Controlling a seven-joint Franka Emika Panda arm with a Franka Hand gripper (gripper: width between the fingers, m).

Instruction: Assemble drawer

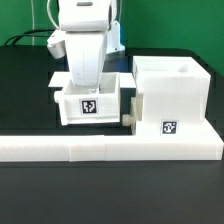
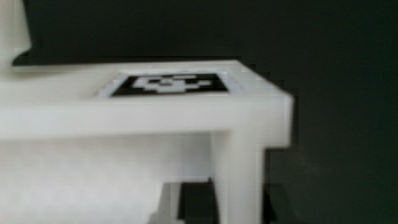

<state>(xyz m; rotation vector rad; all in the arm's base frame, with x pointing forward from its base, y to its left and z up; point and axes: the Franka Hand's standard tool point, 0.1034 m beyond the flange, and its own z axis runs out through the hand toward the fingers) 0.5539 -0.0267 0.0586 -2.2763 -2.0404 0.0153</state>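
A small open-topped white tray [image 1: 88, 104] with a square tag on its front stands at the middle of the black table. My gripper [image 1: 88, 84] reaches down into it from above. In the wrist view the tray's tagged wall [image 2: 173, 86] fills the left and lower part of the frame, and my dark fingers [image 2: 192, 203] sit on both sides of a thin upright wall [image 2: 238, 150], pressed against it. The large cube-like housing [image 1: 172, 92] stands just to the exterior view's right, with a tag low on its front. A round knob [image 1: 129, 119] shows low between the tray and the housing.
The long low white L-shaped border bar [image 1: 100, 150] runs across the front, touching the housing. A flat white piece [image 1: 28, 42] lies at the back on the exterior view's left. Black table [image 1: 25, 100] lies open to the left of the tray.
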